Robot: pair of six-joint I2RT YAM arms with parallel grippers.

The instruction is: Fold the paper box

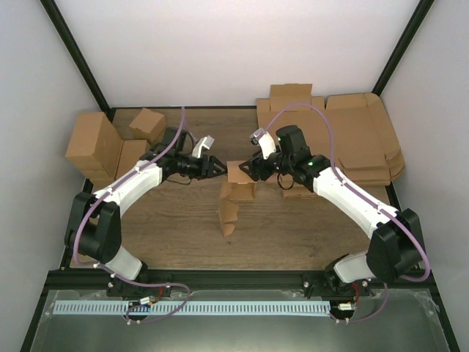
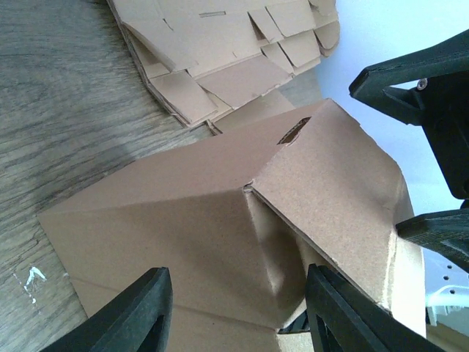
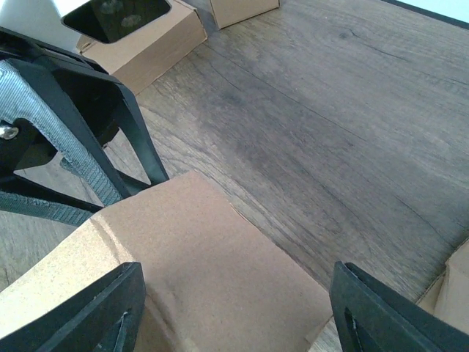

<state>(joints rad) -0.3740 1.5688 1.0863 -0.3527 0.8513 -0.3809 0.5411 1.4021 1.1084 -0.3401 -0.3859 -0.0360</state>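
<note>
We find the paper box [image 1: 238, 192] half-formed in the middle of the worktop [image 1: 176, 227], between the two arms. Its length runs from the pincers toward the near edge.

The left pincer [image 1: 219, 167] reaches in from the left at the box's far end. In the left wrist view its two black fingers [image 2: 135, 315] stand about half apart. The box's side wall and a slanted end flap with a small slot fill the space between and beyond them. We cannot tell whether either pad presses on the cardboard.

The right pincer [image 1: 248, 169] meets the same end from the right. In the right wrist view its jaws are spread wide, with a flat brown panel lying below and between them. We see no finger [image 3: 95, 315] clamped on the panel, so this pincer has hold of nothing. The tips of the two pincers sit near each other, just apart.

A pile of flat cardboard sheets [image 1: 352, 143] lies at the far right corner of the worktop. A group of folded boxes [image 1: 99, 147] stands at the far left.
</note>
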